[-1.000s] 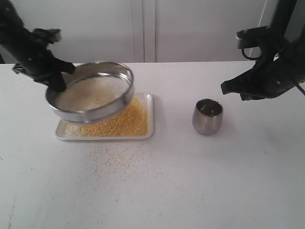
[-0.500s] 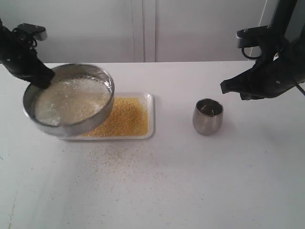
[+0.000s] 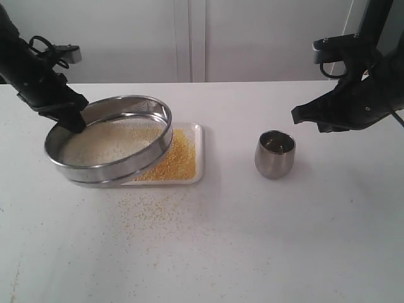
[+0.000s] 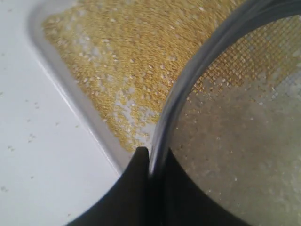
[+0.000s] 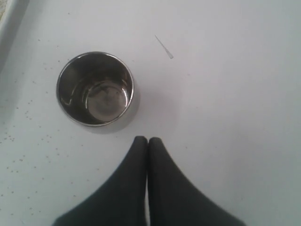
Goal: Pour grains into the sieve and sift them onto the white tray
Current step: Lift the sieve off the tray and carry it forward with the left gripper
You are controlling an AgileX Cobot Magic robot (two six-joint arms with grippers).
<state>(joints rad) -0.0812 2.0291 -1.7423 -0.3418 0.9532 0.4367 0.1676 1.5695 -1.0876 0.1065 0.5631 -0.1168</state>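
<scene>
Exterior view is showing the left pincer [image 3: 74, 124] gripping the round steel sieve [image 3: 120, 169] by its rim over golden grains [image 3: 175, 158] in the white tray [image 3: 199, 151], the right pincer [image 3: 297, 117] hanging clenched.

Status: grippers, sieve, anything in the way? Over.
Left gripper shut on sieve rim, sieve tilted over white tray. Right gripper shut, empty, raised near steel cup. Sieve all but empty, golden grains on tray, some spilled on table. Nothing blocking.

Bright, even, diffuse light washes the white surface [image 3: 265, 252] — shadows are faint and soft-edged. The cup [image 5: 95, 88] shows dull reflections. In the left wrist view the sieve [image 4: 225, 108] rim blurs — out of focus.
</scene>
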